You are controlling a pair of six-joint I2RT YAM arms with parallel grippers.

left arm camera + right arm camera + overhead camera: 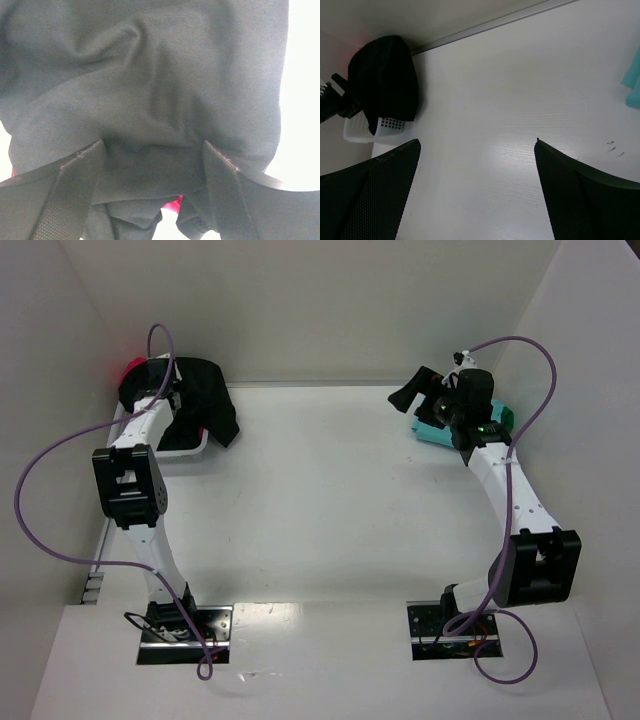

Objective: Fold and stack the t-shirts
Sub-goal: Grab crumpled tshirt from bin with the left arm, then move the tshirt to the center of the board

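We look down on a white table [330,500] closed in by plain white walls [320,310] on the left, the far side and the right; the surface turns glossy toward the near edge.

In the far left corner sits a white basket [190,448] with a black t-shirt [205,400] heaped over it. One end hangs over the rim onto the table. The cloth is matte, crumpled and deeply creased. A bit of pink cloth [172,202] shows beneath it (from above, only a red-pink edge by the wall). The left gripper [152,145] is at this heap, its fingers spread wide, the black cloth filling the view between and beyond them. We cannot tell whether they touch it.

At the far right a teal t-shirt [432,430] lies on the table near the wall, with green cloth [503,416] just beside it, both partly hidden by the right arm. The right gripper [477,142] hangs over the tabletop, fingers spread wide, near a few small dark marks [615,147].
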